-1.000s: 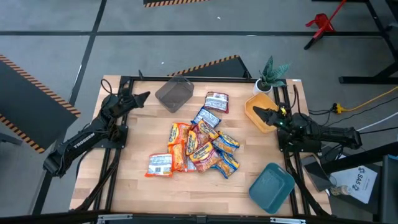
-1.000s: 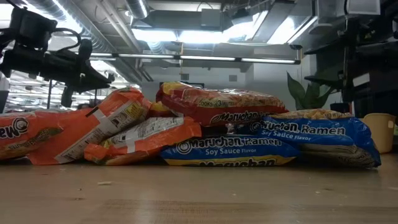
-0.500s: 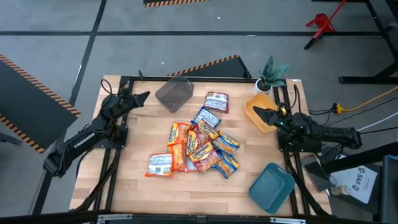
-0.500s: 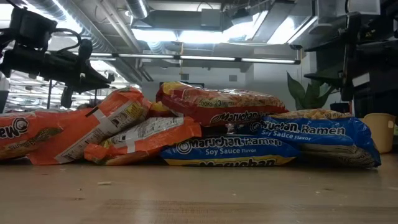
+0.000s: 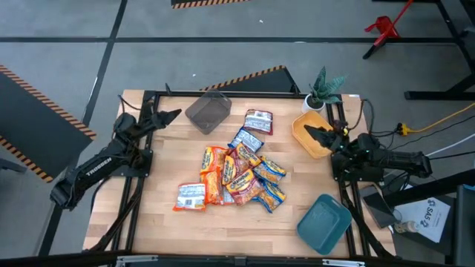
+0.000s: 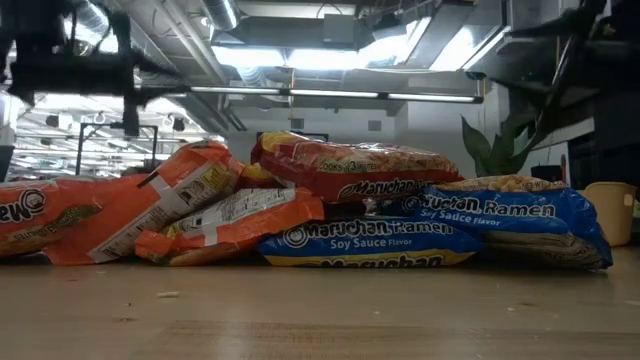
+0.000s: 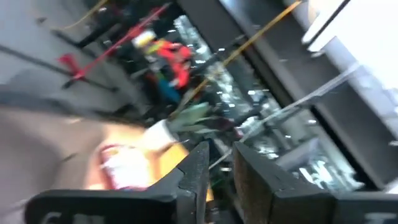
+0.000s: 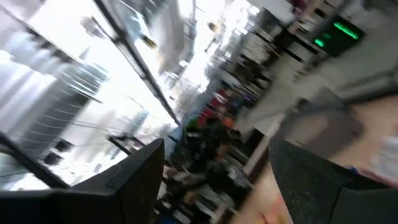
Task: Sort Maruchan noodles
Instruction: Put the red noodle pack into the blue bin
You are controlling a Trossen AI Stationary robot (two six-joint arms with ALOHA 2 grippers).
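Note:
The Maruchan noodles (image 5: 237,176) lie in a loose heap on the middle of the wooden table, orange, red and blue packets overlapping; the low view shows them stacked (image 6: 340,200). One white-silver packet (image 5: 258,121) lies apart toward the far edge, and another packet (image 5: 191,196) lies at the heap's near left. My left gripper (image 5: 171,115) hovers over the far left corner, fingers almost together (image 7: 221,163). My right gripper (image 5: 310,133) hovers over the yellow container at the right edge, fingers wide apart (image 8: 217,168). Neither touches a packet.
A grey see-through container (image 5: 208,113) sits near the far edge, a yellow one (image 5: 312,139) at the right edge, and a teal one (image 5: 325,222) at the near right corner. A small potted plant (image 5: 325,89) stands at the far right corner. Bare wood surrounds the heap.
Both arms have started moving upward from their waiting places: in the low view each has risen toward the top of the picture. The packets have not moved.

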